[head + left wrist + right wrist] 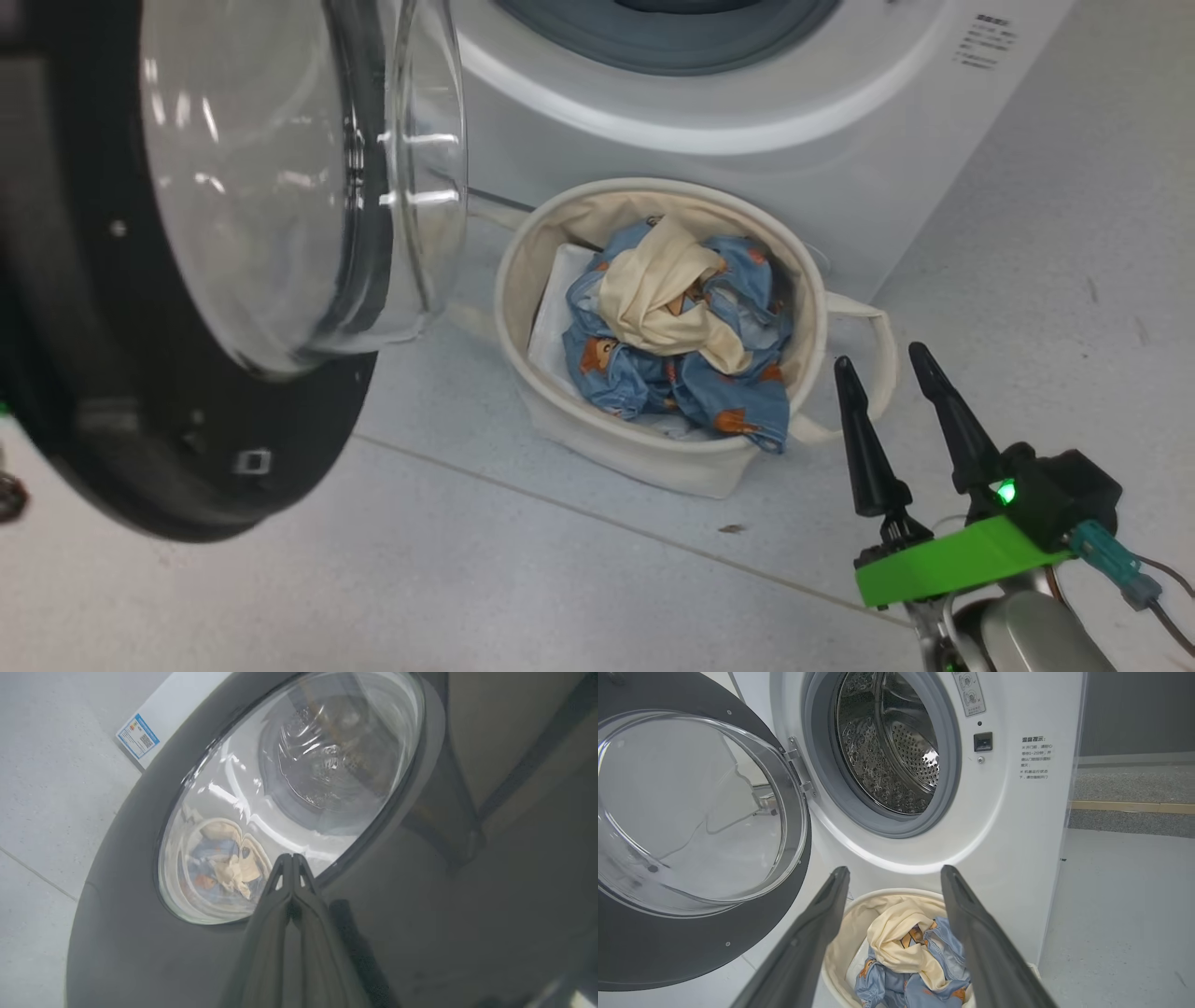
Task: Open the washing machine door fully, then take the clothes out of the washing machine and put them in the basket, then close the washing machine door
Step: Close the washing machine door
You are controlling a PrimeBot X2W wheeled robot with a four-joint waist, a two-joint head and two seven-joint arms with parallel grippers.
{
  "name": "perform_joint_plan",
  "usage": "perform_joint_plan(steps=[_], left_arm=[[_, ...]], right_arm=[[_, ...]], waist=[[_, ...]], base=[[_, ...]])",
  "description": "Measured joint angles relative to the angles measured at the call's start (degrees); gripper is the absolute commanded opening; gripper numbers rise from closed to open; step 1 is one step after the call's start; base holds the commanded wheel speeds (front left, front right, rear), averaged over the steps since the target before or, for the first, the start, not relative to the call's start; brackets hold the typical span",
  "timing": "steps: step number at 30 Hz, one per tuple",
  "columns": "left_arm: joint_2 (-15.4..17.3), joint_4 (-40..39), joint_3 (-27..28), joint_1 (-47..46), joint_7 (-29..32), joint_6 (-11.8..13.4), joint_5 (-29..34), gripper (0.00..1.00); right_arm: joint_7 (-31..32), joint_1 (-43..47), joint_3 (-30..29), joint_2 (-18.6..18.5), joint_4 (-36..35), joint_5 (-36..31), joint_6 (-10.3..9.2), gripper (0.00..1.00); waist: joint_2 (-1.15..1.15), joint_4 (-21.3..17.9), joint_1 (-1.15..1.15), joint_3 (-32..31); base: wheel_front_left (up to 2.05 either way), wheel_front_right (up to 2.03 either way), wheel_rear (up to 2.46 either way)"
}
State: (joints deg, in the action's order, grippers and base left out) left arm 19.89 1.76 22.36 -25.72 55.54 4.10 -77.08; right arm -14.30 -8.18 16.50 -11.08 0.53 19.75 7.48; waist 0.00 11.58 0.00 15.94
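Observation:
The white washing machine (747, 121) stands with its black washing machine door (140, 448) swung open to the left, and its steel drum (887, 756) looks empty. In front of it, the cream basket (653, 457) holds the clothes (681, 345), blue bear-print fabric with cream cloth on top. My right gripper (879, 355) hovers open just right of the basket, with nothing between its fingers. In the right wrist view that gripper (895, 872) points at the basket (850, 933) and the clothes (901, 942). My left gripper (293, 857) is shut and empty, its tips against the door's outer face (140, 952) at the porthole's lower rim.
Pale tiled floor (513, 597) stretches in front of the basket and to the washer's right. One basket handle (873, 327) loops out toward my right gripper. A blue label (138, 736) marks the washer low down. A grey strip of floor (1134, 784) lies beyond the washer.

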Motion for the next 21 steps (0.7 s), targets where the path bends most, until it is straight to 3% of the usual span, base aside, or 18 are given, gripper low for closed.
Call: perform_joint_plan(steps=[7,14,21], left_arm=[[-3.9,-6.2,-4.8,4.7,1.4,-0.8,-0.2,0.0],[-7.9,-9.4,-10.8,7.3,1.5,-4.0,0.7,0.0],[-11.1,-9.3,-15.3,7.1,-2.4,-8.1,4.7,0.0]], right_arm=[[0.0,-0.1,-0.1,1.7,1.1,0.0,0.0,1.0],[0.0,-1.0,-0.5,3.0,1.6,0.0,0.0,1.0],[0.0,-1.0,-1.1,3.7,2.1,0.5,0.0,1.0]], waist=[[0.0,-2.8,0.0,-1.5],[0.0,-6.3,0.0,-2.4],[0.0,-9.7,0.0,-2.4]], base=[[0.0,0.0,0.0],[0.0,0.0,0.0],[0.0,0.0,0.0]])
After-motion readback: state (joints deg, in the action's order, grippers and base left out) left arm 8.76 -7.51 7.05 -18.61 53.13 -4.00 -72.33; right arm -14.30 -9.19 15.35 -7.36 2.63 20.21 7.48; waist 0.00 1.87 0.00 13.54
